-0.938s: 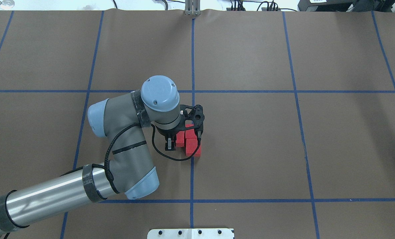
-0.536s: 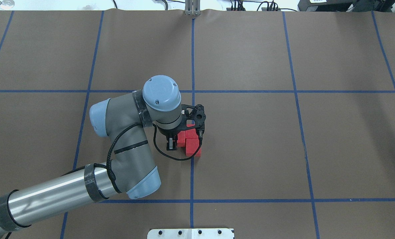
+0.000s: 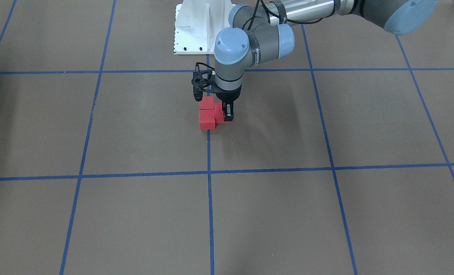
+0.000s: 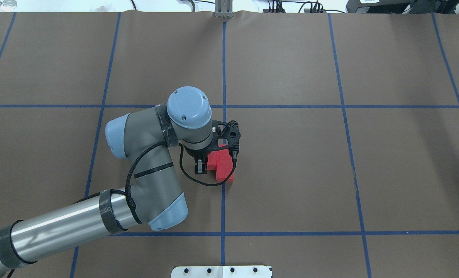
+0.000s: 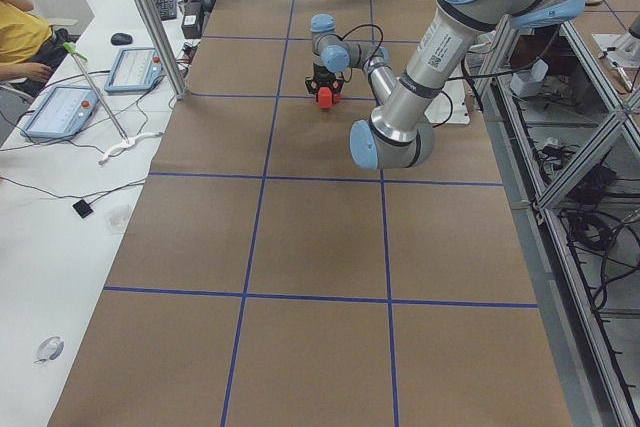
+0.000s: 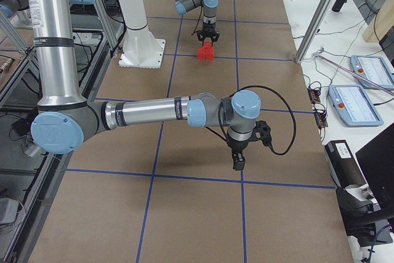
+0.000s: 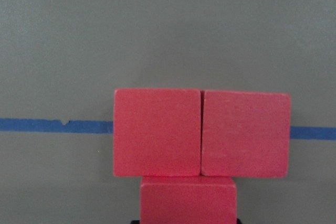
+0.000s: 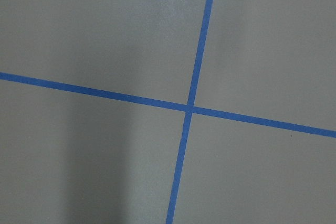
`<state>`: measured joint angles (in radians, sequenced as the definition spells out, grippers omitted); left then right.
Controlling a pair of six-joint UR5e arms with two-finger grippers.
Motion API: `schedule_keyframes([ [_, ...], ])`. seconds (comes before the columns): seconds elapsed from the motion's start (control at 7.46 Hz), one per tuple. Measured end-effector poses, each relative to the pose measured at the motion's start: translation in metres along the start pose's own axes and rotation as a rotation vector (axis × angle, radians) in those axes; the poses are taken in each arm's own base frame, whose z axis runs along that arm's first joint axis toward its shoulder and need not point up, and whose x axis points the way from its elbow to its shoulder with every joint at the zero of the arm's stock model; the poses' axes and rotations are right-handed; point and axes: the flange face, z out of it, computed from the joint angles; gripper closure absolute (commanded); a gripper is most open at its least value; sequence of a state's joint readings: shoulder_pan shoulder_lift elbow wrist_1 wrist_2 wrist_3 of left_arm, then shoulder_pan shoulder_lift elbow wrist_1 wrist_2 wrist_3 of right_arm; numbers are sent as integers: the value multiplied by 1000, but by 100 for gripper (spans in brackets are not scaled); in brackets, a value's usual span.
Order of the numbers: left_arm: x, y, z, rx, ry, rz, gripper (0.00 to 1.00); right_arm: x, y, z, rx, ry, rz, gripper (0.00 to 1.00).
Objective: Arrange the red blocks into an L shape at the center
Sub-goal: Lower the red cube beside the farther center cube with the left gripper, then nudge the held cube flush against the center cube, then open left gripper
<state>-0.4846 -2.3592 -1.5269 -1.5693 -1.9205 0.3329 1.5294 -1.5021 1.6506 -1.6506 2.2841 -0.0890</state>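
Note:
Three red blocks sit together on the centre blue line. In the left wrist view two blocks [image 7: 157, 132] [image 7: 245, 134] lie side by side, touching. The third block [image 7: 188, 200] lies against their near sides, offset under their seam. My left gripper [image 4: 210, 164] is down over this third block [image 4: 211, 161] and looks shut on it. One finger [image 3: 228, 111] shows beside the block; the other is hidden. The pair also shows in the front view [image 3: 207, 114]. My right gripper [image 6: 238, 163] hangs far from the blocks, over bare paper; I cannot tell whether it is open or shut.
Brown paper with a blue tape grid [image 4: 224, 106] covers the table. The white robot base plate [image 4: 221, 271] is at the near edge. A metal post [image 4: 223, 9] stands at the far edge. The right wrist view shows only a tape crossing [image 8: 189, 107].
My left arm and gripper have shifted slightly to the right, and the third block moved with them against the other two.

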Motion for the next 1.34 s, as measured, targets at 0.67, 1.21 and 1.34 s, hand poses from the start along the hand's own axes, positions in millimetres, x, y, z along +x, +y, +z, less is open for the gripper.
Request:
schedule_keyframes([
  [0.67,-4,2,4,-8,0,-5,94,0,0,0,0,0,0,1],
  [1.21,-8,3,2,-8,-4,-10,93,-1,0,-1,2,0,-1,1],
  [1.34,-9,4,2,-9,-5,-12,93,-1,0,-1,2,0,-1,1],
])
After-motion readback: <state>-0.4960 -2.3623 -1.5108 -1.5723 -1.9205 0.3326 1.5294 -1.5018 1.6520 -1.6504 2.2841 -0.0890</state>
